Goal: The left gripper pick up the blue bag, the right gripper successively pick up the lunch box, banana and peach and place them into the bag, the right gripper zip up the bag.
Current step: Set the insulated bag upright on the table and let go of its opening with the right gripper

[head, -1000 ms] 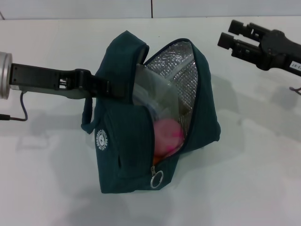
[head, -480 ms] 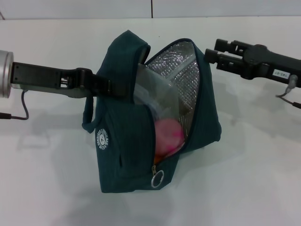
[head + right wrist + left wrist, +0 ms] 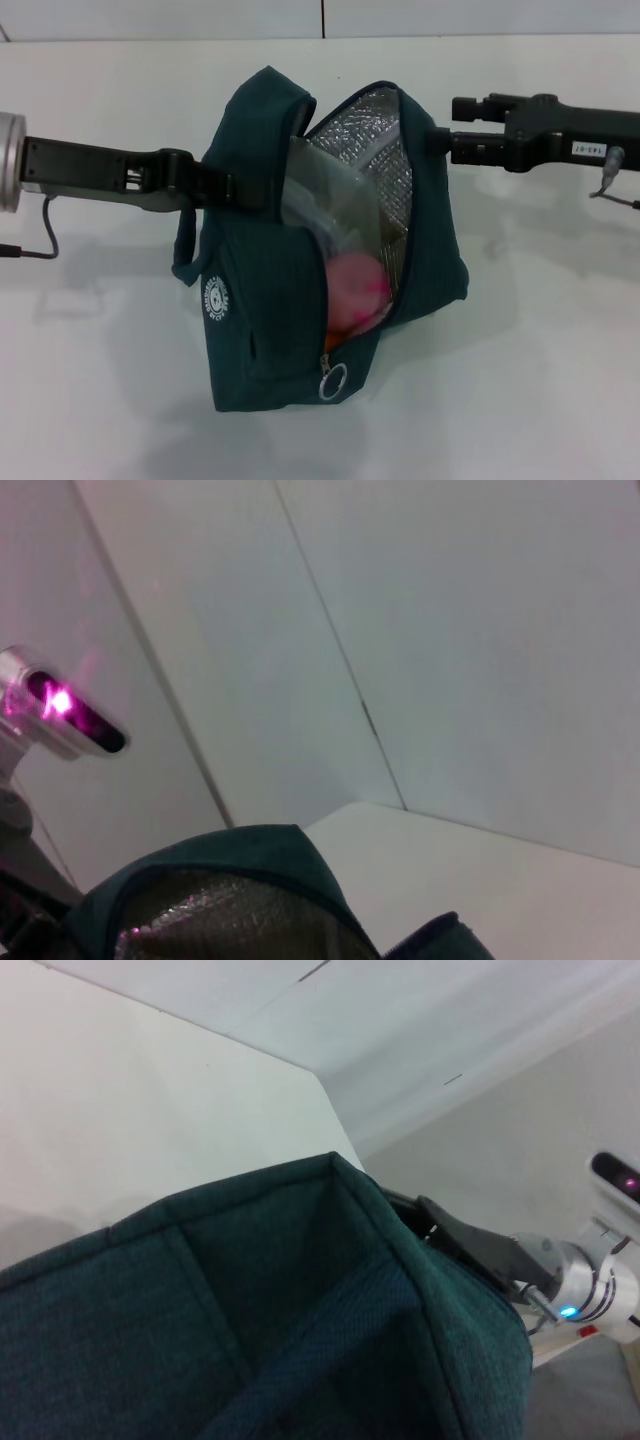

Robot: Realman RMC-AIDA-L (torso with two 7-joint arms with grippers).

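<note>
The blue bag point(image 3: 260, 310) stands open at the middle of the white table, its silver lining point(image 3: 385, 160) showing. My left gripper point(image 3: 228, 188) is shut on the bag's upper left side. Inside the opening are the clear lunch box point(image 3: 318, 200) and, below it, the pink peach point(image 3: 355, 288). The banana is hidden. My right gripper point(image 3: 450, 122) is level with the bag's top on the right, fingers apart, the lower fingertip against the flap's edge. The left wrist view shows the bag's fabric point(image 3: 250, 1340) with the right gripper point(image 3: 470, 1245) behind it. The right wrist view shows the bag's top point(image 3: 230, 910).
A round metal zip pull point(image 3: 334, 381) hangs at the low front end of the bag's opening. A black cable point(image 3: 40, 235) trails below the left arm. The white table point(image 3: 540, 380) runs to a wall at the back.
My right gripper has moved left and down from the far right and turned level, reaching the bag's upper right edge. The bag and the left gripper have stayed put.
</note>
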